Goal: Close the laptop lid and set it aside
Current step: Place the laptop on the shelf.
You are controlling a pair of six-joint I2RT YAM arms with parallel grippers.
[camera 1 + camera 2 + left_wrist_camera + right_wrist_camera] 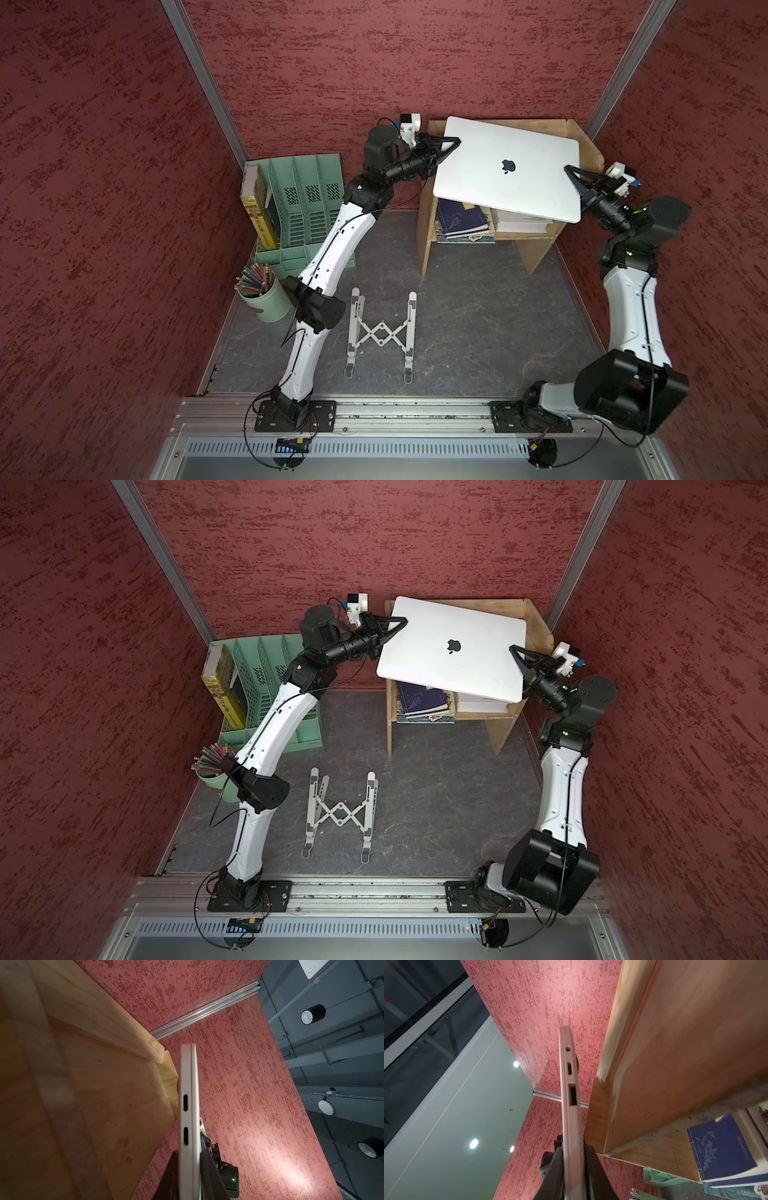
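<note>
Over wooden shelf, closed silver-white laptop, dark logo up

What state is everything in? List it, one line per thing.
laptop lid: shut.
laptop: held tilted over the wooden shelf.
left hand: shut on the laptop's edge.
right hand: shut on the opposite edge.
folding stand: spread open, lying flat, nothing on it.
pencil cup: upright, full of pencils.
file rack: standing, books in one end slot.
</note>
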